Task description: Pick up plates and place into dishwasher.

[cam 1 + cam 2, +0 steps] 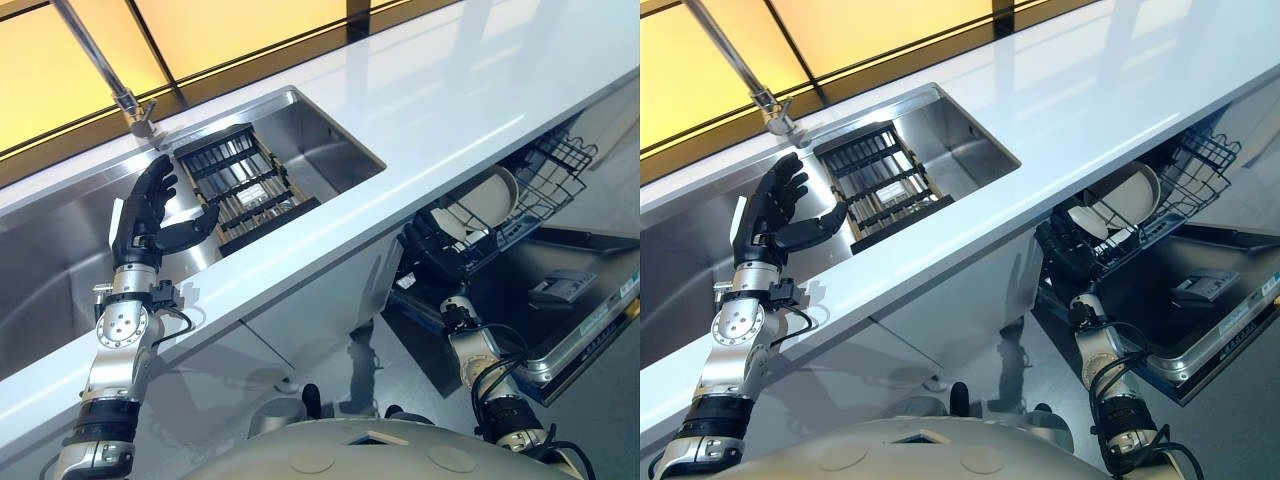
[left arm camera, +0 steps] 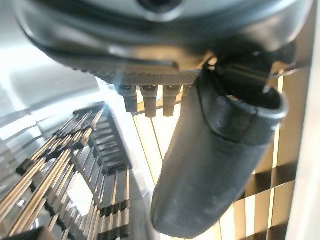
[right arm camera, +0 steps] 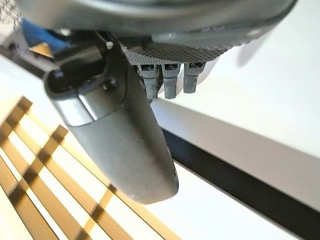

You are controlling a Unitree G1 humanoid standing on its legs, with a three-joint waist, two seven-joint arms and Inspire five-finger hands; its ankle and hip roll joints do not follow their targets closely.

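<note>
A long white counter [image 1: 450, 90] runs across the kitchen scene, with a stainless steel sink [image 1: 320, 135] set into it and a metal faucet [image 1: 125, 100] rising at the sink's back edge. A dark slatted drying rack [image 1: 240, 185] lies in the sink basin. Below the counter's front edge, the dishwasher [image 1: 590, 320] stands with its door dropped open and its black wire rack [image 1: 545, 185] pulled out.

White plates [image 1: 480, 205] sit upright in that wire rack, leaning close together.

The left hand [image 1: 150, 210] is raised over the sink beside the drying rack, fingers straight and spread, thumb held out toward the rack, holding nothing. In the left wrist view its thumb [image 2: 215, 165] stands clear of the slats beyond it.

The right hand [image 1: 430, 245] is low under the counter edge, at the near end of the wire rack, just beside the plates. Its fingers blend into the dark rack, but they are open and grip nothing.
</note>
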